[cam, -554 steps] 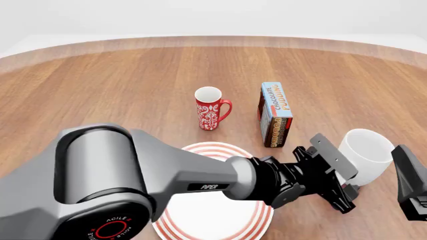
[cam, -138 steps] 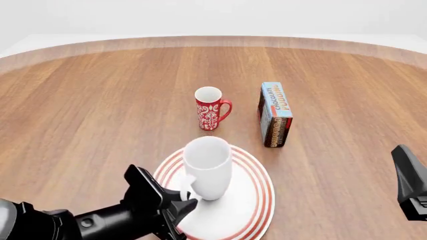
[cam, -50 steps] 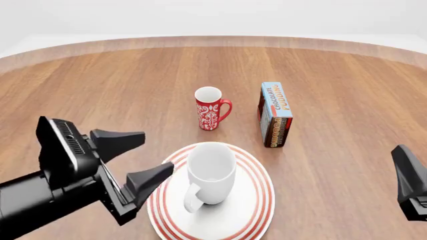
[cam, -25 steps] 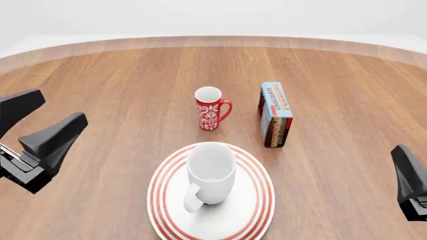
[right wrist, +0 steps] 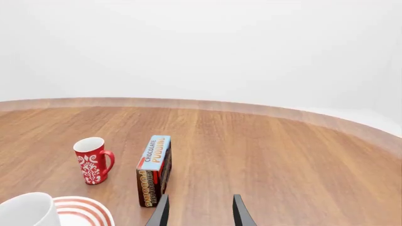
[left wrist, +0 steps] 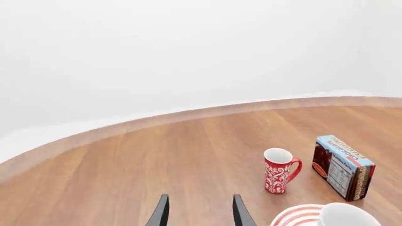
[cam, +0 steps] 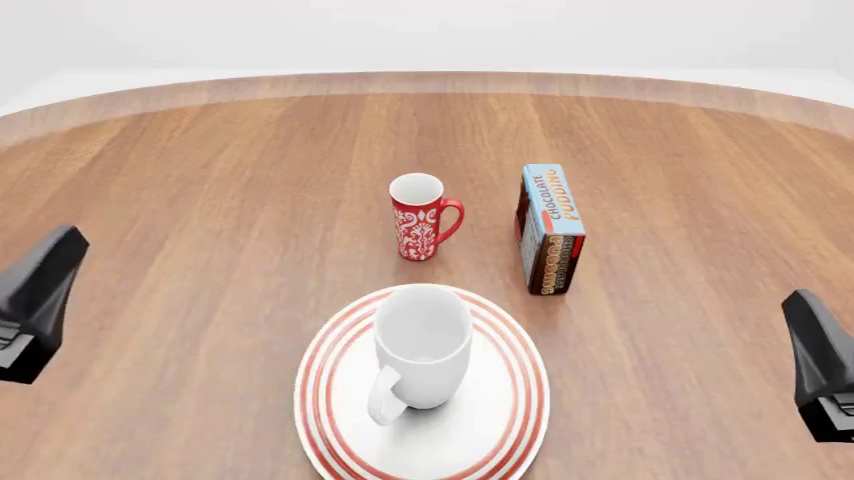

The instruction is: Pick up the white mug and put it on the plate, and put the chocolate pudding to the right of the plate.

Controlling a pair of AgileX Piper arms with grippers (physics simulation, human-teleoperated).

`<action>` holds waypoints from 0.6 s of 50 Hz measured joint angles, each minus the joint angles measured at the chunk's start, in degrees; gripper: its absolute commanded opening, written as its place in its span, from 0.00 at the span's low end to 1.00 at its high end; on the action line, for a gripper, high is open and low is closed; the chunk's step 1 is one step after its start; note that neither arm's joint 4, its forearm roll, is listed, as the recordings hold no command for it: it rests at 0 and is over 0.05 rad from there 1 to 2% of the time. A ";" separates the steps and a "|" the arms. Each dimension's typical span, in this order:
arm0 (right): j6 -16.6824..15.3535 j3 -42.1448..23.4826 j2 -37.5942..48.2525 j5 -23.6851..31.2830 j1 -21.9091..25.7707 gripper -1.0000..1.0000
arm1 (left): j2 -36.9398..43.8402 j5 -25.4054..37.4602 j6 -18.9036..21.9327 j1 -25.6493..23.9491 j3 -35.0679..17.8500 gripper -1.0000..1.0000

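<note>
Mug work looked finished: the white mug (cam: 422,345) stood upright on the plate (cam: 514,420), handle toward the camera. The chocolate pudding (cam: 550,228) stood on edge beyond the plate's far right rim, just right of the red mug (cam: 420,217). Both the left gripper (left wrist: 198,213) and right gripper (right wrist: 198,210) hung with fingers parted, holding nothing. The right arm seemed better placed for the carton (a narrow-side grip should suit), setting it down clear of the plate's right edge.
</note>
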 measured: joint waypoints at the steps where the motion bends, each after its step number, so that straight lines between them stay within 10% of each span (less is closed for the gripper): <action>1: -0.01 0.00 0.00 0.00 0.00 1.00 | -0.24 -0.30 -0.05 0.55 0.44 1.00; 30: -0.42 0.03 0.00 0.02 -0.18 1.00 | -7.40 -3.06 -0.55 10.04 8.90 1.00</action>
